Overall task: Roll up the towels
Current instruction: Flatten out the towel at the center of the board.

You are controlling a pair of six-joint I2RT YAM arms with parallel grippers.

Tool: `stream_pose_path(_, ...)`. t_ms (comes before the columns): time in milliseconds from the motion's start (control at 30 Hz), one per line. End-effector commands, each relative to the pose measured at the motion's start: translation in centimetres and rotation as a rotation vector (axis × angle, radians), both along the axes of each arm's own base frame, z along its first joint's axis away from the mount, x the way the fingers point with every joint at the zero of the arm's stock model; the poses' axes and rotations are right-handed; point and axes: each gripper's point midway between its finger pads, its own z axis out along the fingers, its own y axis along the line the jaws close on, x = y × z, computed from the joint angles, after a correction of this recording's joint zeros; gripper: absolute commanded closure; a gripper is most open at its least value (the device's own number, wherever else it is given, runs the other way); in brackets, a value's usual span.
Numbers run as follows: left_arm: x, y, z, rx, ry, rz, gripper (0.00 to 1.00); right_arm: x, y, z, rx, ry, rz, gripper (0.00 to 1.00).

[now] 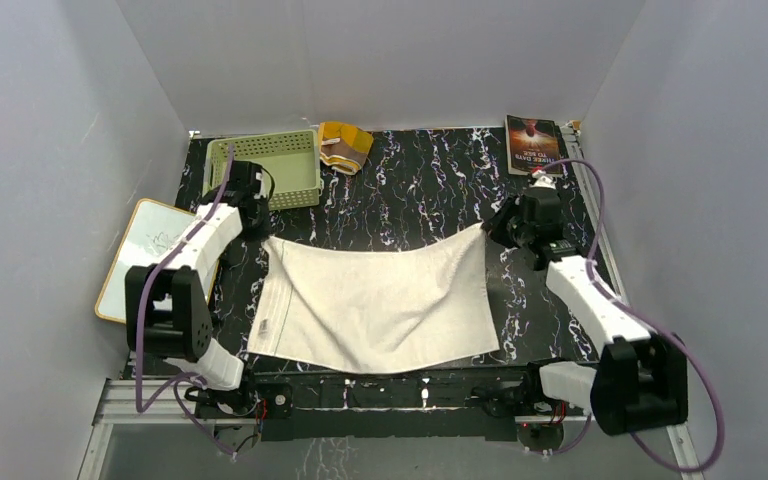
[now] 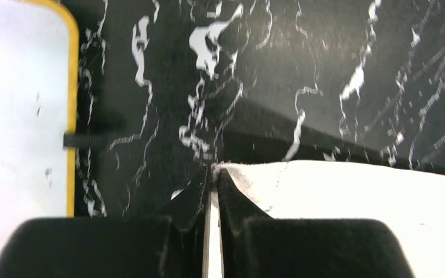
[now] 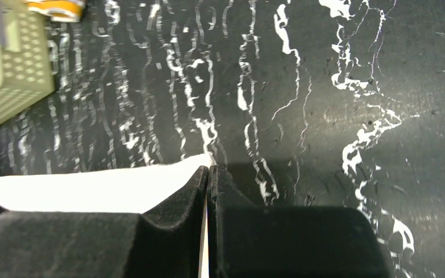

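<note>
Board (image 1: 145, 255) with a tan rim lies at the far left, partly off the edge of the dark marbled counter (image 1: 410, 190), tilted with its far end leaning right. Next to it the left end effector (image 2: 213, 174) is pressed closed, its two fingers pinching the far-left corner of the white towel (image 1: 375, 300); only a thin sliver of cloth shows between the pads in the left wrist view. Behind that arm, at the far left of the counter, sits a pale green slotted basket (image 1: 270, 165). Just beside the basket's right corner is the brown towel (image 1: 345, 145) with the orange-yellow print, bunched in a loose heap rather than spread out; whether it touches the basket I cannot tell.

The white towel fills the middle of the counter, opened out almost to full width, its near edge lying along the counter's near side. Its far edge dips in a shallow curve between the two held corners, and a shadow falls under it on the left. The right end effector (image 3: 208, 171) is clamped closed on the far-right corner, jaws meeting with the cloth's tip between them. Far right, at the back corner, lies a dark-covered book (image 1: 533, 145).
</note>
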Motion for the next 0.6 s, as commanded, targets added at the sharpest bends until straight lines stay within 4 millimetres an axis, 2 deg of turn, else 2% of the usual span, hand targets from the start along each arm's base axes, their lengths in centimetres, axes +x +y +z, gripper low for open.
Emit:
stream_pose_path(0, 5.4, 0.6, -0.2, -0.011, -0.118, -0.023, 1.0, 6.6, -1.0, 2.1, -0.023, -0.138, -0.062, 1.0)
stream_pose_path(167, 9.5, 2.2, -1.7, -0.047, -0.099, -0.019, 1.0, 11.9, -1.0, 1.2, -0.048, -0.14, -0.057, 1.0)
stream_pose_path(267, 11.1, 2.5, -2.5, -0.07, -0.089, -0.013, 1.0, 13.8, -1.5, 0.5, -0.06, -0.114, -0.066, 1.0)
stream_pose_path(433, 13.0, 3.6, -1.0, -0.052, -0.2, -0.005, 1.0, 15.2, -2.9, 0.3, -0.073, -0.122, -0.11, 1.0)
stream_pose_path(567, 12.8, 4.2, 0.4, -0.049, -0.26, -0.018, 1.0, 15.0, -4.0, 0.6, -0.073, -0.124, -0.158, 1.0)
